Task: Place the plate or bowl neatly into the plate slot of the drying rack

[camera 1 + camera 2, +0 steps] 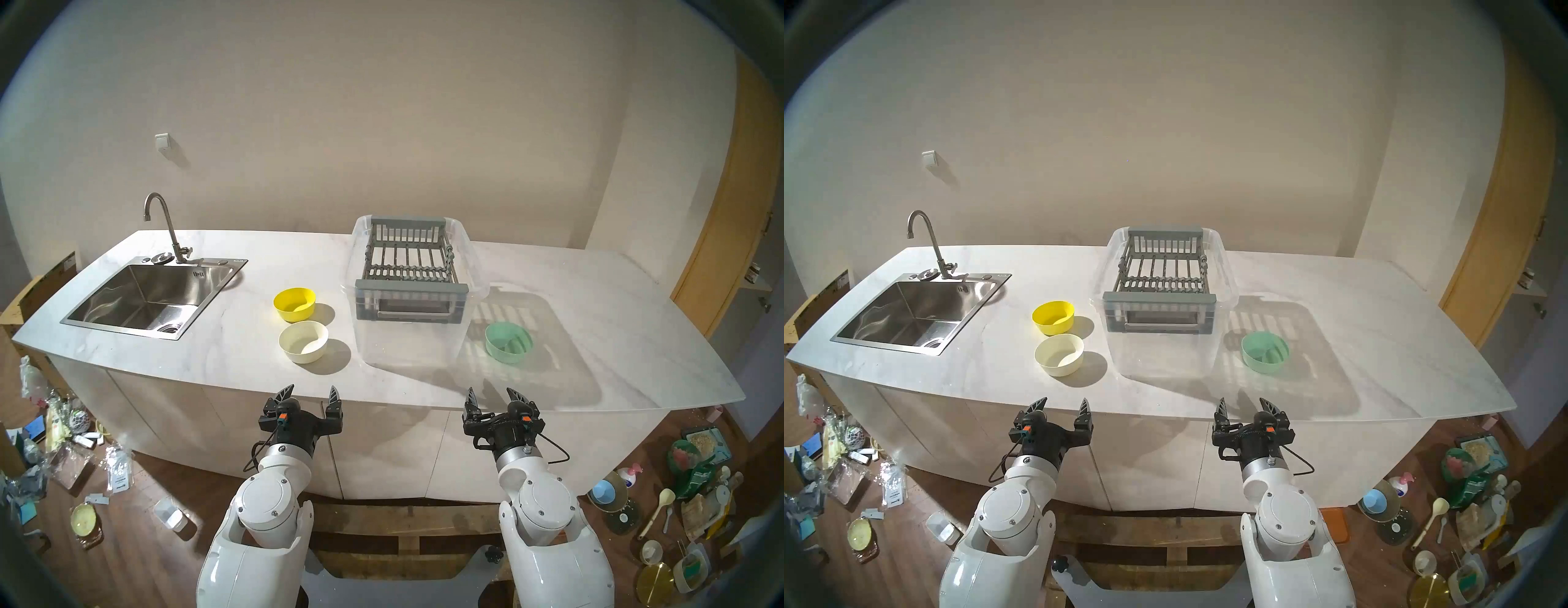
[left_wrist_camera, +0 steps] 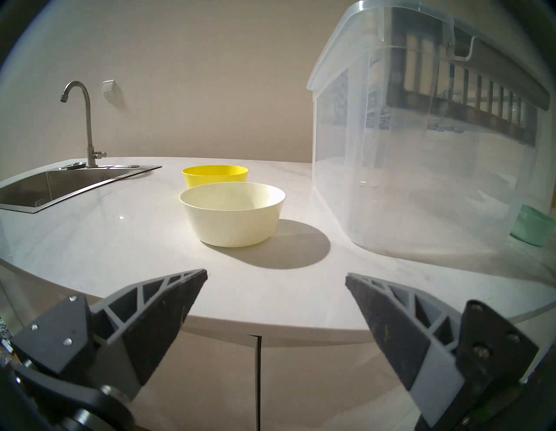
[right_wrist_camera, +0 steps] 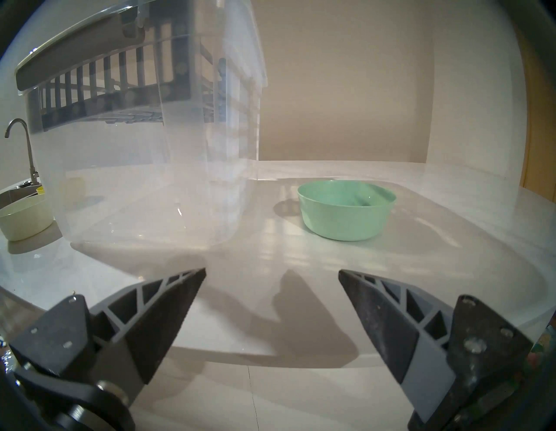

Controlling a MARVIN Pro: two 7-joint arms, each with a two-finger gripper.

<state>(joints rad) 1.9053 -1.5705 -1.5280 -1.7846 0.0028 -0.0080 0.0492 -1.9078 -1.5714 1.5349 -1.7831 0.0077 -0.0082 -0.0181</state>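
Note:
A grey drying rack [image 1: 411, 286] rests across the top of a clear plastic tub [image 1: 409, 344], and its plate slots [image 1: 407, 271] hold nothing. Left of the tub stand a yellow bowl [image 1: 295, 303] and, nearer me, a cream bowl [image 1: 303, 342]. A green bowl [image 1: 508, 342] sits to the tub's right. My left gripper [image 1: 312, 392] hovers open at the counter's front edge, short of the cream bowl [image 2: 231, 213]. At the same edge my right gripper [image 1: 494, 392] is open too, with the green bowl [image 3: 346, 209] ahead of it.
A steel sink [image 1: 144, 295] with a tall faucet [image 1: 163, 220] takes up the counter's left end. The white marble counter [image 1: 594, 339] stretches bare to the right of the green bowl. Clutter lies on the floor at both sides.

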